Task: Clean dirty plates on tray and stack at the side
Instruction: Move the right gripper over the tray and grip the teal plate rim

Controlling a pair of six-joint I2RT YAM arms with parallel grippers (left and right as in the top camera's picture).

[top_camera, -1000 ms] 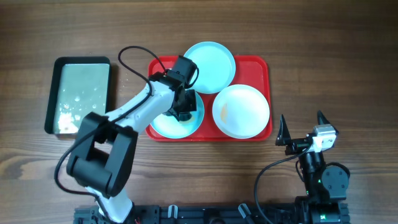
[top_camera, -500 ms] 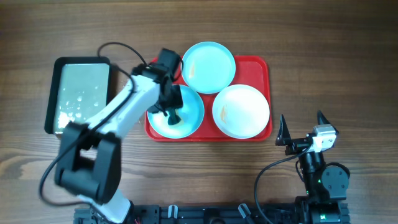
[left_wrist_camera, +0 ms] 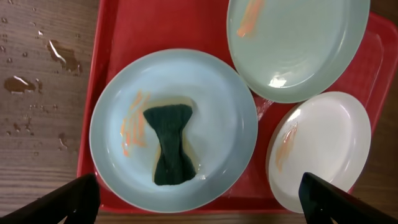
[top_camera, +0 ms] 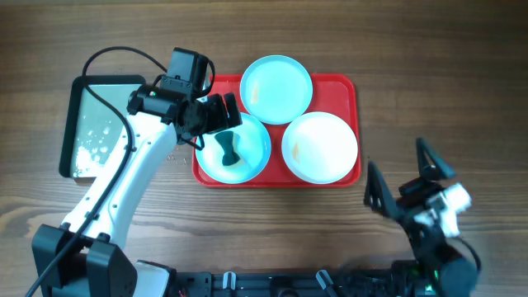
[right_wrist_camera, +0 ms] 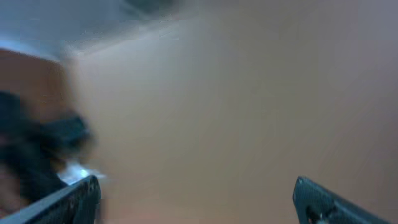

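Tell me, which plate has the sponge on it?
The pale blue plate at the red tray's left end: a dark sponge lies in it. The other blue plate and the white plate carry only smears.

The left arm (top_camera: 124, 177) reaches forward and to the right from its base. The left gripper (top_camera: 221, 115) is spread wide and empty. The right arm (top_camera: 437, 239) is folded near its base. The right gripper (top_camera: 406, 183) is tilted, spread wide and empty.
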